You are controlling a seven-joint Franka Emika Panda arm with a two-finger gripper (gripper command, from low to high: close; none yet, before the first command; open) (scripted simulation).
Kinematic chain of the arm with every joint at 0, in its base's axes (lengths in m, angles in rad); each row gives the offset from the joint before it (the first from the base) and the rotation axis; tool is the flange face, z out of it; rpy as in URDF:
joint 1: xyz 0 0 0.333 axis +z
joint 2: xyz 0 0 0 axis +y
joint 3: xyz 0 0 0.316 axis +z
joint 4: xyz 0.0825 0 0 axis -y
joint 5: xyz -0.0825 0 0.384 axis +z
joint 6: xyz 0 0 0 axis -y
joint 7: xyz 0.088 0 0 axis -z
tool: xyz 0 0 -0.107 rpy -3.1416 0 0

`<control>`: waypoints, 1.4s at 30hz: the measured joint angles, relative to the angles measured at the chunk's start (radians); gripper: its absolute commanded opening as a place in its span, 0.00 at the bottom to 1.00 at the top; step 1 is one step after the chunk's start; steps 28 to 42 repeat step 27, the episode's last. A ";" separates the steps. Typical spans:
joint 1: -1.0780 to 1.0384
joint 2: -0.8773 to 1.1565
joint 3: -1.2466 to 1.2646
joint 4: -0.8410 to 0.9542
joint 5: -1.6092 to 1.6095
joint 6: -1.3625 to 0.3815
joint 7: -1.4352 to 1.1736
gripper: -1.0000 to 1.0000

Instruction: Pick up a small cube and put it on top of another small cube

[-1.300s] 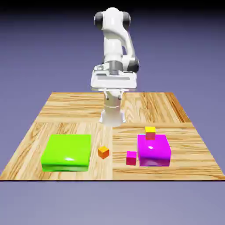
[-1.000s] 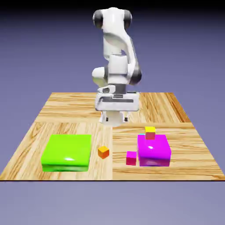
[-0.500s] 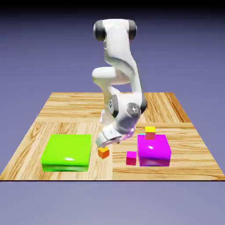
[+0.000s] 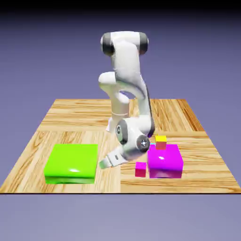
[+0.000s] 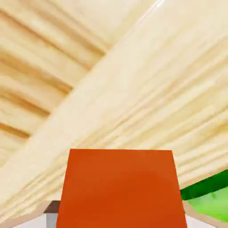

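Small cubes, four in all: one orange cube (image 5: 121,189), one magenta cube (image 4: 140,169), one yellow cube (image 4: 161,139), one cyan cube. Blocks: one green block (image 4: 71,163), one large magenta block (image 4: 164,160).

The gripper (image 4: 103,164) is low over the tabletop (image 4: 70,117), just beside the green block. The orange cube sits between the jaws, hiding them; whether they grip it cannot be told. The magenta cube stands just left of the large magenta block; the yellow cube rests on that block.
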 measured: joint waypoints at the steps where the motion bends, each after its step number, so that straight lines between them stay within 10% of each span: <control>1: -0.018 -0.013 0.033 0.009 0.043 -0.022 0.042 0.00; 15: -0.258 -0.182 0.478 0.134 0.627 -0.323 0.613 0.00; 20: -0.239 -0.163 0.487 -0.010 0.640 -0.158 0.597 0.00; 21: -0.238 -0.162 0.487 -0.013 0.640 -0.155 0.597 1.00; 42: -0.257 -0.181 0.478 0.132 0.625 -0.320 0.613 1.00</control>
